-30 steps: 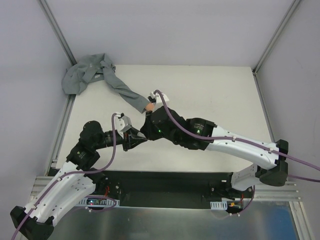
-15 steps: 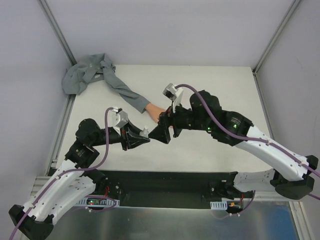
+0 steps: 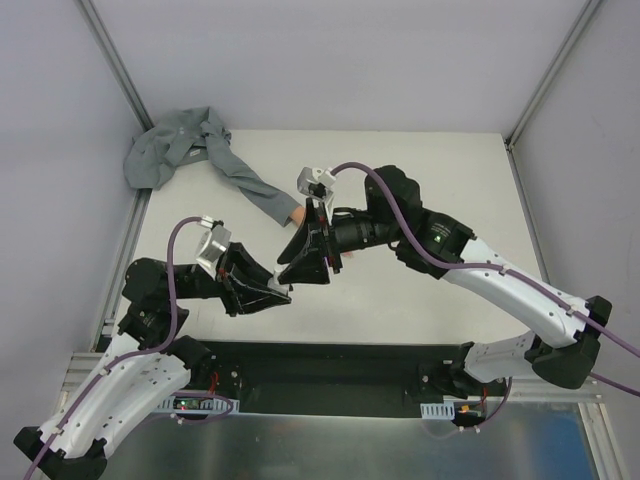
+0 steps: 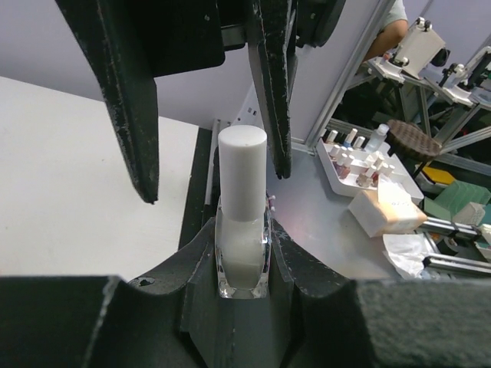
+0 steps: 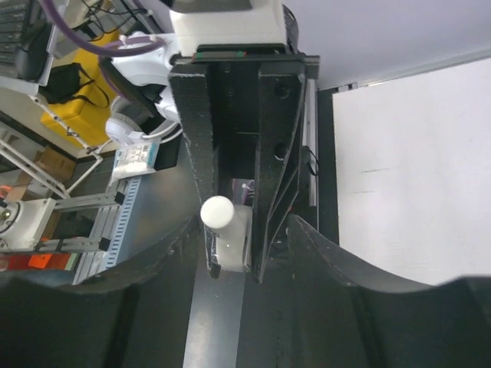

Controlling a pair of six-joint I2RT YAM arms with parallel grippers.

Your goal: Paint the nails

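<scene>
Left gripper (image 4: 243, 245) pinches a small clear glass bottle with white cylindrical cap (image 4: 242, 165); right gripper (image 5: 244, 226), spread, flanks that cap; peach mannequin hand (image 3: 297, 213), nails indiscernible, lies just beside the right gripper's base.

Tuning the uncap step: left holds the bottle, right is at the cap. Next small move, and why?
Probably close the right gripper on the white cap, centring slightly first. Its fingers stand open either side of the cap, which sits nearer one of them; the left gripper clamps the bottle, cap on.
</scene>
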